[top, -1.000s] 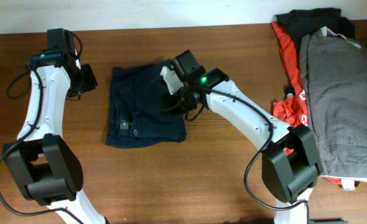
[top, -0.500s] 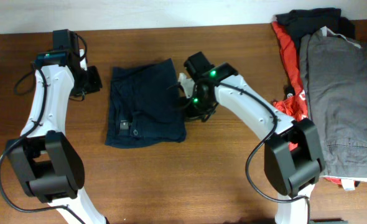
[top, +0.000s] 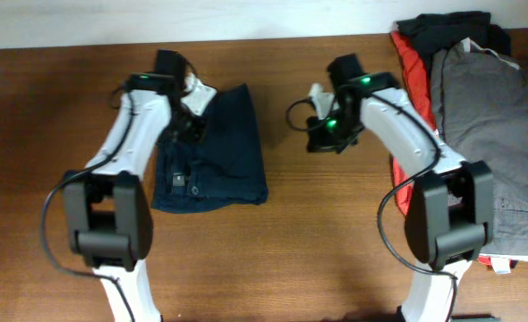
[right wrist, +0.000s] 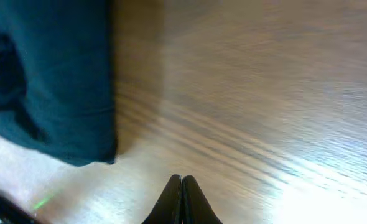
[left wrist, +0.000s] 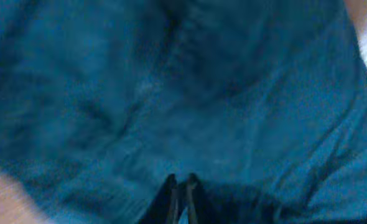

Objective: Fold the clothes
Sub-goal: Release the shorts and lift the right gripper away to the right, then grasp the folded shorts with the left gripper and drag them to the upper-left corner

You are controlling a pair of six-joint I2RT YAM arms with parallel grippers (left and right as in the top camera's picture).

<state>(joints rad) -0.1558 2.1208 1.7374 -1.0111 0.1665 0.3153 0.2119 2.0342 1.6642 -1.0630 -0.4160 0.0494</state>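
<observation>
Wooden table (top: 336, 246) with folded navy shorts (top: 233, 156), garment pile (top: 488, 134) at one end.

Wooden table (top: 336, 233), navy shorts (top: 228, 161) (folded), garment heap (top: 488, 134)

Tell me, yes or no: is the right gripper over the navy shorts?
No: in the right wrist view the right gripper is shut above the wooden table, the navy shorts lying off to its side.

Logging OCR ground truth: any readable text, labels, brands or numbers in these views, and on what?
No readable text in any view.
The small pale patch on the navy shorts is too small to read.
Both wrist views are blurred and show no lettering.
</observation>
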